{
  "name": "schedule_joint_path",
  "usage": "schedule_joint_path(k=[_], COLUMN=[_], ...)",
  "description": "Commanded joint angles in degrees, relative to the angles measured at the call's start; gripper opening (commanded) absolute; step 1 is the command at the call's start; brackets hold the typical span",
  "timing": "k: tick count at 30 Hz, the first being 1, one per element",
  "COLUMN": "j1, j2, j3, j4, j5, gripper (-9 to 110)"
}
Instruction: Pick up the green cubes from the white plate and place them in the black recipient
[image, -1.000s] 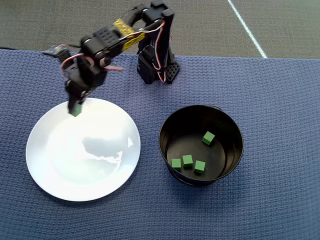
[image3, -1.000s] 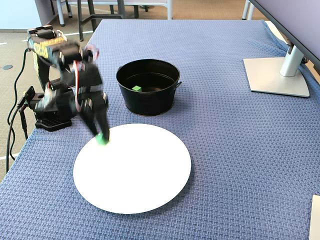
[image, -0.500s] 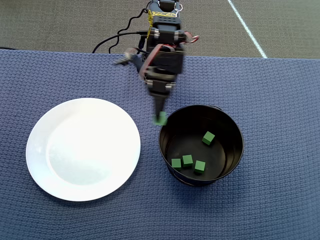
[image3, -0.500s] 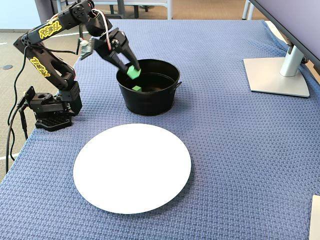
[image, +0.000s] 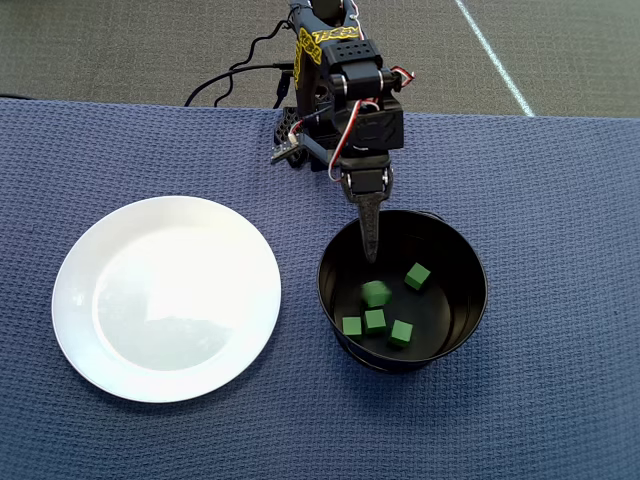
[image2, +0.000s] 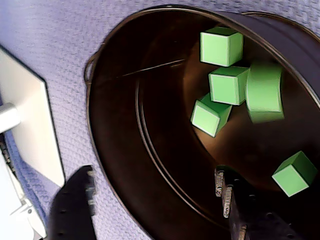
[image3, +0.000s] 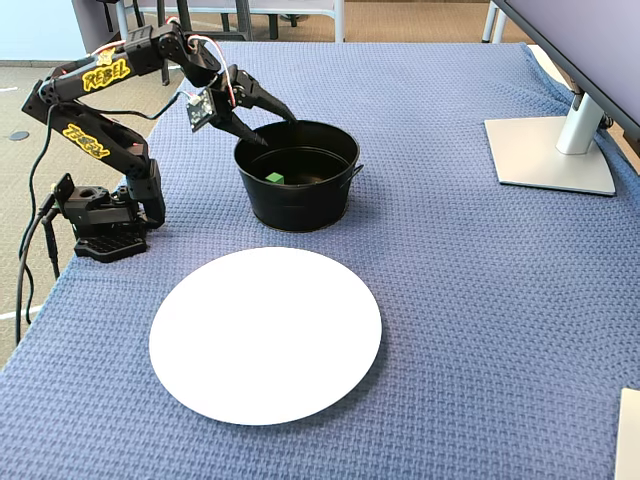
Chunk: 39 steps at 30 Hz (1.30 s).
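Nearest the camera in the fixed view lies the large round glossy white plate, and it is bare: no cube shows on it in that view or from overhead, so by the look of things the transfer is at or near its end. Just beyond it on the blue waffle-weave cloth covering the bench stands the round, deep, glossy black metal pot, apart from the plate. Five small bright-green cubes are inside the pot; four rest on its flat bottom, and the fifth is blurred in the wrist view, which suggests it is dropping in just now. The arm's end effector hangs over the pot's rim on the arm's side, spread wide and holding nothing; the wrist view shows its two dark fingers well apart with the pot between them, a stance that fits a release over the opening so the walls keep the cube from bouncing out. At the left, the arm's black base sits at the bench edge.
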Motion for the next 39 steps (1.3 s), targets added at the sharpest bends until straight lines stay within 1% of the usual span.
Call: schedule_joint_path(k=[1, 3, 4, 8, 12, 15, 18, 22, 39], j1=[2.02, 4.83, 6.59, 12.04, 16.87, 21.36, 22.85, 24.96, 24.61], j2=[3.87, 6.33, 7.38, 12.22, 19.25, 26.19, 33.57, 38.32, 39.11], j3=[-5.19, -7.73, -9.4, -12.92, -7.21, 0.97, 8.44, 19.07, 20.13], j4=[2.37, 5.45, 7.65, 16.79, 22.68, 23.12, 24.61, 21.8, 22.76], j5=[-2.29, -1.85, -2.29, -6.77, -11.6, -13.1, -14.68, -15.38, -15.21], gripper=[17, 4, 0, 0, 0, 0, 0, 0, 0])
